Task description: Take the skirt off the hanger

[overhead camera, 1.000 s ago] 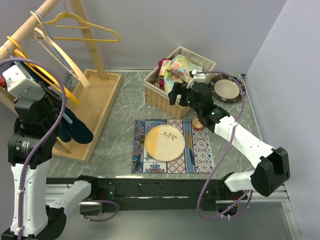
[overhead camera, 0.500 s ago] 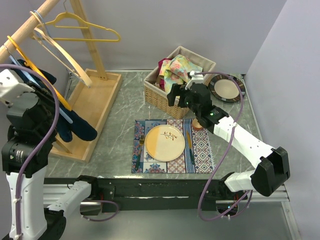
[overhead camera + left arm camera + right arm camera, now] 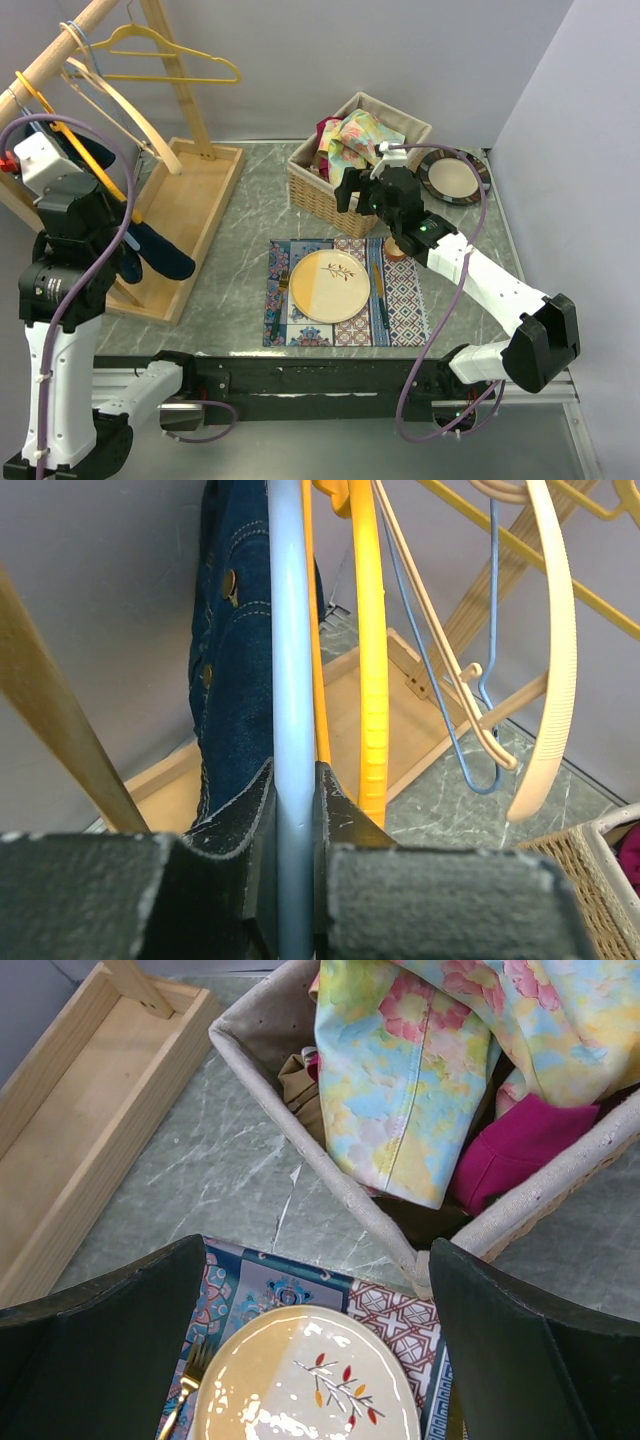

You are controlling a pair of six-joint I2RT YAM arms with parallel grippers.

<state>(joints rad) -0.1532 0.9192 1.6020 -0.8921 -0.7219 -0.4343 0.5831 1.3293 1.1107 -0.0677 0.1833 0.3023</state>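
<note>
A dark denim skirt (image 3: 232, 660) hangs from a pale blue hanger (image 3: 290, 670) on the wooden rack; in the top view its dark lower end (image 3: 160, 256) droops over the rack's base. My left gripper (image 3: 295, 815) is shut on the blue hanger's bar, one pad on each side. A thick yellow hanger (image 3: 372, 680) hangs just right of it. In the top view the left arm hides those fingers. My right gripper (image 3: 315, 1250) stands open, holding nothing, over the placemat beside the basket, also seen from above (image 3: 362, 190).
The rack's rail (image 3: 60, 48) carries cream hangers (image 3: 130, 118) and a yellow wire hanger (image 3: 175, 55); its tray base (image 3: 195, 215) sits at the table's left. A wicker basket (image 3: 322, 192) of clothes, a placemat with a plate (image 3: 330, 286) and cutlery, and a dark plate (image 3: 452, 176) lie to the right.
My left gripper shut on the blue hanger bar, and the left wrist swung back toward the rack. The right arm has barely moved.
</note>
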